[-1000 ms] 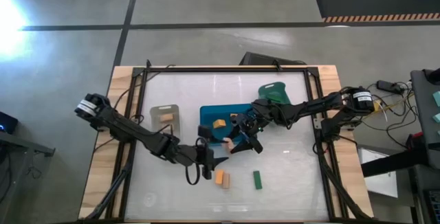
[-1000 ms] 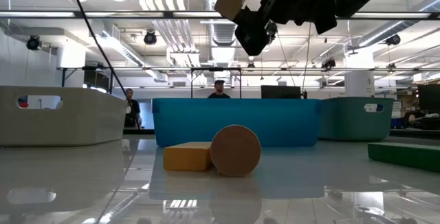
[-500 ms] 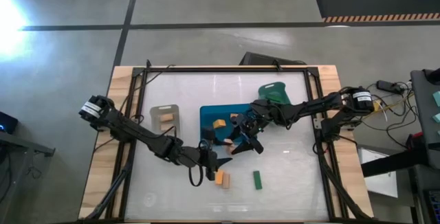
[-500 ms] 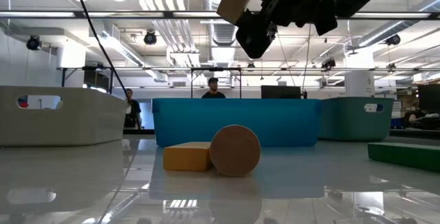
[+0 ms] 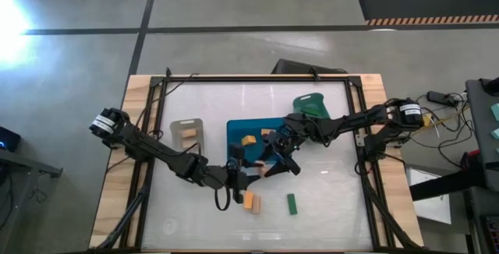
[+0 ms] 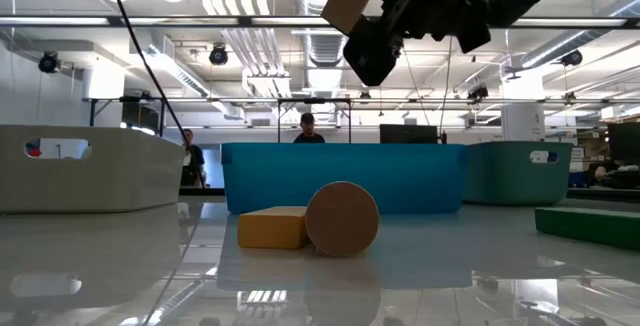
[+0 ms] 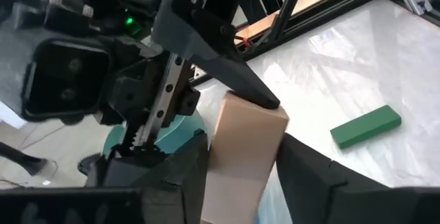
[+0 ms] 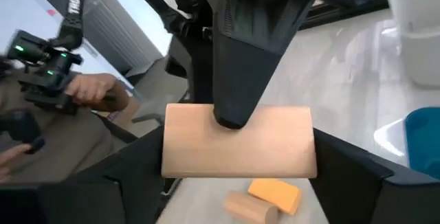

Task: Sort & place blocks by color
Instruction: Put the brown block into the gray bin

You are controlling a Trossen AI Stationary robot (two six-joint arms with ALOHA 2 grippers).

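A pale tan block (image 5: 255, 163) hangs in the air in front of the blue bin (image 5: 232, 129), tilted in the low view (image 6: 352, 2). My right gripper (image 5: 265, 163) is shut on it. My left gripper (image 5: 243, 174) is open, and its two fingers stand close on either side of the same block (image 7: 242, 148). An orange block (image 6: 272, 228) and a tan cylinder (image 6: 342, 219) lie side by side on the table. A green block (image 5: 291, 202) lies flat to their right. Another orange block (image 5: 249, 140) sits in the blue bin. My right gripper (image 8: 237, 148) pinches the tan block by its two short ends (image 8: 302, 148), lifted clear of the table and tilted. One of its fingers (image 7: 220, 66) shows on the block's upper corner. My left gripper (image 7: 242, 147) brackets the block's middle across its length; I cannot tell whether its fingers (image 8: 240, 52) touch it.
A grey bin (image 5: 187, 121) holding two tan blocks (image 5: 187, 133) stands left of the blue bin, and a green bin (image 5: 310, 104) stands to its right. Black frame rails (image 5: 359, 121) run along the table edges. A person's hand (image 8: 96, 90) with a device shows beyond the table.
My left gripper has barely moved, and its fingers stand on either side of the tan block. The block has stayed lifted in the right gripper and has shifted only slightly.
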